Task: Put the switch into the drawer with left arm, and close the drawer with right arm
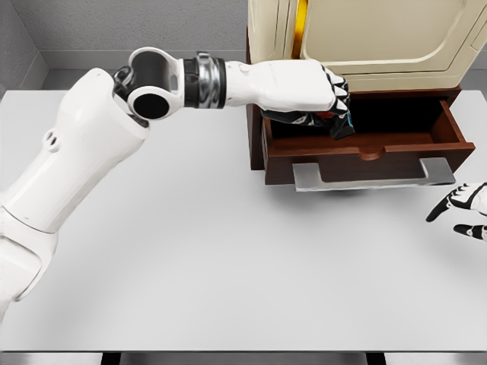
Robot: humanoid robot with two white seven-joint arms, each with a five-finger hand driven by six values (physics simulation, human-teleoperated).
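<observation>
My left arm reaches across the table to the open wooden drawer. The left hand hovers over the drawer's left end with its fingers curled around a dark switch console, of which a red strip and a teal corner show below the fingers. The drawer is pulled out, with a grey metal handle along its front. At the right edge of the picture my right hand rests low above the table, fingers spread, holding nothing, a little right of and below the handle.
A cream cabinet sits on top of the drawer's dark wooden casing at the back right. The white table spreads in front, with grey walls behind.
</observation>
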